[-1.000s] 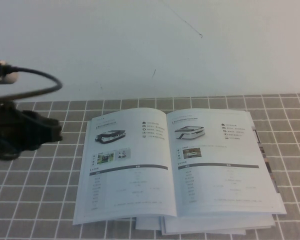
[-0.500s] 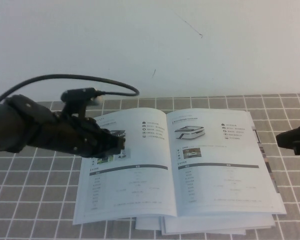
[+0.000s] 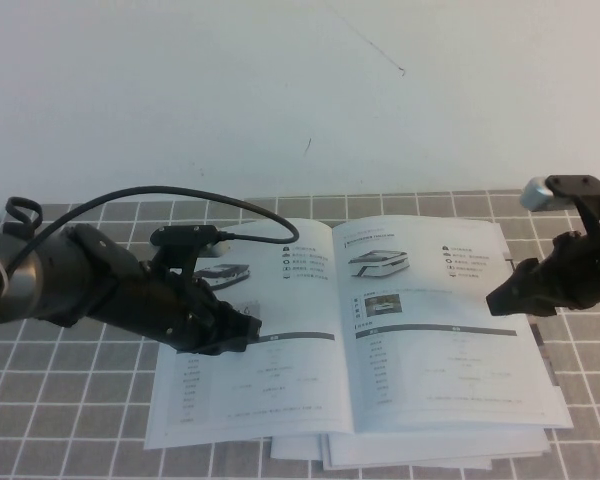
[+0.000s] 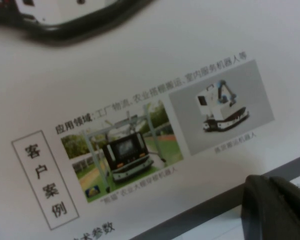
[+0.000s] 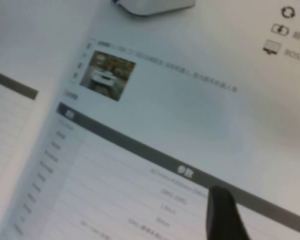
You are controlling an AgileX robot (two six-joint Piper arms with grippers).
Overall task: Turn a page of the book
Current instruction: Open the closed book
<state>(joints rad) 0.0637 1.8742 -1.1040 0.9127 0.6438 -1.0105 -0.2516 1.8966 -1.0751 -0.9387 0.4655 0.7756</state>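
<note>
An open book lies flat on the grid-patterned table, with printed pages showing robot pictures. My left gripper is low over the left page, near its middle, and its fingers are together. The left wrist view shows it close above the page's photos. My right gripper hovers over the outer part of the right page. In the right wrist view it is open, with one finger over the page's dark bar.
Loose sheets stick out under the book's front edge. A white wall stands behind the table. The grid cloth lies bare to the left of the book. The left arm's cable loops above it.
My left arm has swung in from the left edge and lowered over the left page. My right arm has come in from the right, over the right page's outer edge.
</note>
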